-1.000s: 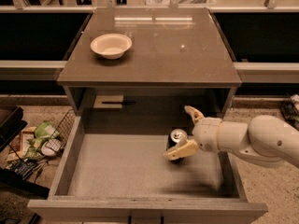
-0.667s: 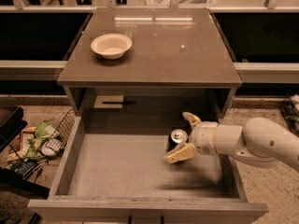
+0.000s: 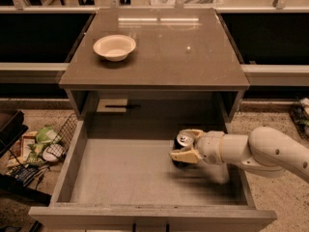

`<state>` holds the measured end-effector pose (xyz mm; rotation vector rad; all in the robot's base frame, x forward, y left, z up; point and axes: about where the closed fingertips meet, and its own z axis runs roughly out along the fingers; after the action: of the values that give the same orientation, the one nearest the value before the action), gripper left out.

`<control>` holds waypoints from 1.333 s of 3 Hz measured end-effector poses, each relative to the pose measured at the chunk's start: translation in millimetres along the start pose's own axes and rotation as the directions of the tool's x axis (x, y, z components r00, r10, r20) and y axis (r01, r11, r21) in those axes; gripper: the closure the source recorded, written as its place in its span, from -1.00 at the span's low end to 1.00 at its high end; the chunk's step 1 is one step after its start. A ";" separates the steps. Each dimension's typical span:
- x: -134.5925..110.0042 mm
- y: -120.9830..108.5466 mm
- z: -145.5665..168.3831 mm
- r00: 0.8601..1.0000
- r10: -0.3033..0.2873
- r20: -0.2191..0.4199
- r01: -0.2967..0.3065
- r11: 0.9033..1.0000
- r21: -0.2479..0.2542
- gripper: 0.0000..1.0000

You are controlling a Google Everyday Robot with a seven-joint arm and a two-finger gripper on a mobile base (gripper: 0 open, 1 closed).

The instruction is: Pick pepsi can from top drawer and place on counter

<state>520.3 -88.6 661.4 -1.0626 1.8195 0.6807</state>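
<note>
The pepsi can (image 3: 184,139) stands upright in the open top drawer (image 3: 72,164), right of the middle near the back, with its silver top showing. My gripper (image 3: 179,143) reaches in from the right at the end of the white arm. Its two cream fingers (image 3: 185,156) sit on either side of the can and press against it. The can rests on the drawer's pale floor. The counter (image 3: 164,57) lies above and behind the drawer.
A white bowl (image 3: 114,47) sits on the counter's left back part. A wire basket with packets (image 3: 46,146) stands on the floor left of the drawer. Dark recesses flank the cabinet on both sides.
The fingers have drawn together around the can; the upper finger has come down against its top edge. The arm has moved down. The can has stayed in place.
</note>
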 end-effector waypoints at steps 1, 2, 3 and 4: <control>0.2 -4.5 -4.2 0.999 0.036 0.017 -0.036 0.999 0.004 0.41; -35.8 -31.2 -43.6 1.000 0.019 -0.017 -0.018 0.999 0.032 0.87; -123.1 -61.7 -138.8 0.994 -0.047 -0.097 0.059 0.991 0.120 1.00; -181.0 -81.1 -214.1 0.987 -0.047 -0.157 0.074 0.982 0.173 1.00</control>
<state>543.2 -226.7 917.6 -1.0689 1.9298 0.3997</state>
